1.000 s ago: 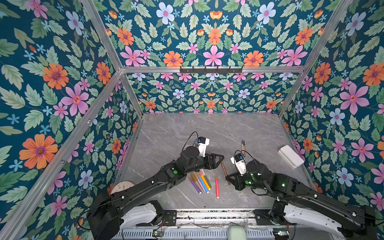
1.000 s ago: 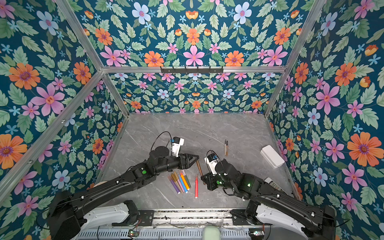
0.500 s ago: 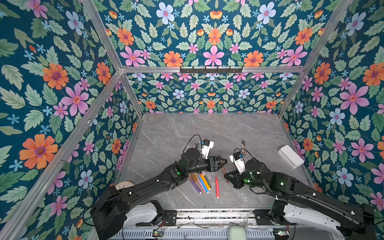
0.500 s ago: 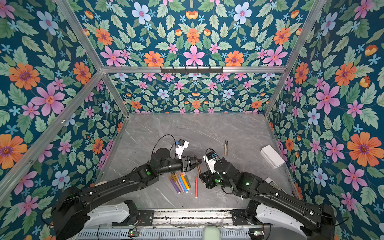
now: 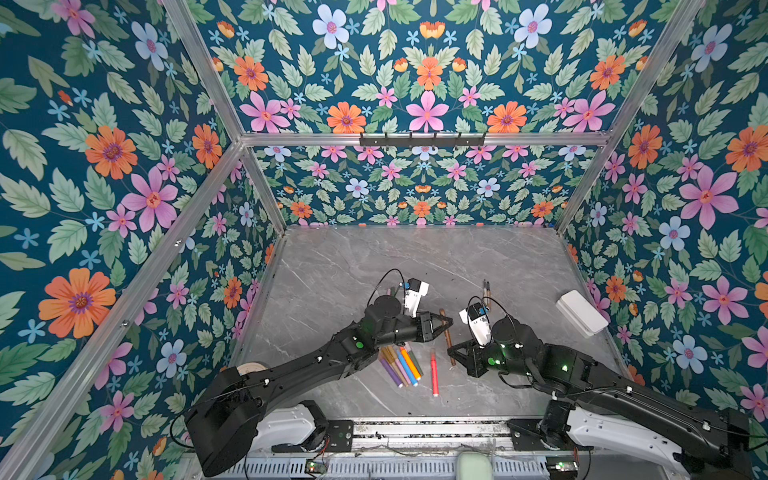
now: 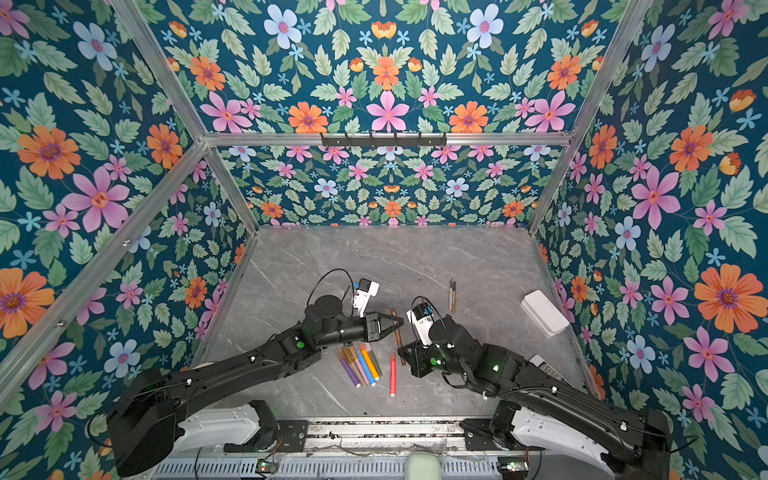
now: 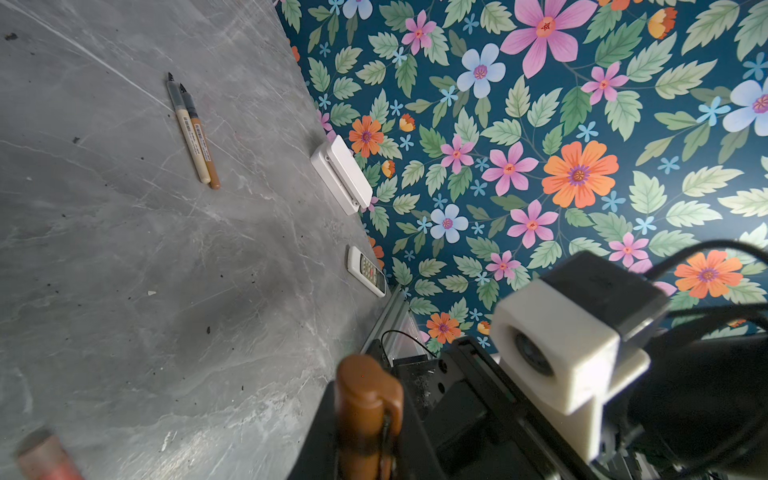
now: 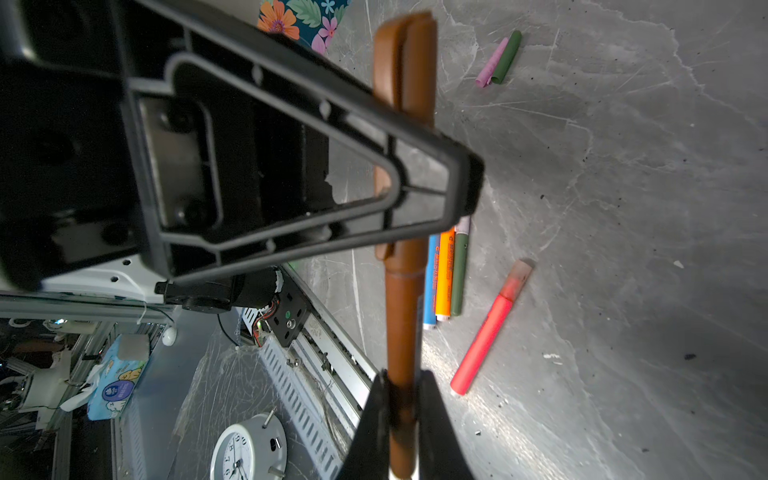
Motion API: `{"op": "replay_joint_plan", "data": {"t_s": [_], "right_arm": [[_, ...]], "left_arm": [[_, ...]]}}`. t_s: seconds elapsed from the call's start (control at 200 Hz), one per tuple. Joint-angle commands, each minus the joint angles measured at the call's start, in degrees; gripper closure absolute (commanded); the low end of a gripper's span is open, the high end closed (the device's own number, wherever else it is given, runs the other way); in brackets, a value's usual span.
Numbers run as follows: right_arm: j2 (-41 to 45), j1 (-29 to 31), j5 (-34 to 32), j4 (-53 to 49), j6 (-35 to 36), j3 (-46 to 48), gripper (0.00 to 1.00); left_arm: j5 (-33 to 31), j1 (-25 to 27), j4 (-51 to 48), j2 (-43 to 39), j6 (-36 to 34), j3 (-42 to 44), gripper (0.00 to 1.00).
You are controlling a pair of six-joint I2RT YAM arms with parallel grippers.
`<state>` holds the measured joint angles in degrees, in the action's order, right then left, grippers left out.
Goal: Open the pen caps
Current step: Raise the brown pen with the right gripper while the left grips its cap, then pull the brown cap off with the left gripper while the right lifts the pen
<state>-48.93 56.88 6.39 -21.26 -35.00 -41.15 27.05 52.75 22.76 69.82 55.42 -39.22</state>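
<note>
Grey marbled tabletop (image 5: 374, 266), walled in floral print (image 5: 428, 75).
Found brown pen (image 8: 401, 324) raised above the surface near the front middle, gripped at both ends.
Noted left gripper (image 5: 445, 322) pressed closed across brown cap (image 8: 405, 62), cap seated on the barrel.
Noted right gripper (image 8: 402, 415) pinched tight on the barrel's opposite end.
Counted row of pens (image 5: 401, 363) lying side by side under the left arm: purple, gold, blue, orange, green.
Listed red pen (image 5: 434, 372) just beside that row, not touching it.
Listed pink and green caps (image 8: 498, 58), loose, touching each other, farther back on the left.
Listed two uncapped pens (image 7: 195, 133) side by side toward the back right, well apart from the rest.
Listed white box (image 5: 582, 311) against the right wall.
</note>
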Motion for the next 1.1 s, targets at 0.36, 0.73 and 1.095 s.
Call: {"op": "replay_joint_plan", "data": {"t_s": [0.36,0.73,1.095], "right_arm": [[-1.58,0.03,-0.95,2.48,-0.86,0.19,1.00],[-1.49,3.49,-3.93,5.38,-6.34,5.74,1.00],[4.77,3.51,-16.40,-5.34,-10.26,6.69,1.00]], "left_arm": [[1.70,-0.10,5.17,-0.32,1.81,-0.19,0.89],[6.94,-21.90,7.38,7.83,0.15,-14.15,0.91],[-12.99,-26.92,-27.54,9.36,-22.33,-11.87,0.86]]}}
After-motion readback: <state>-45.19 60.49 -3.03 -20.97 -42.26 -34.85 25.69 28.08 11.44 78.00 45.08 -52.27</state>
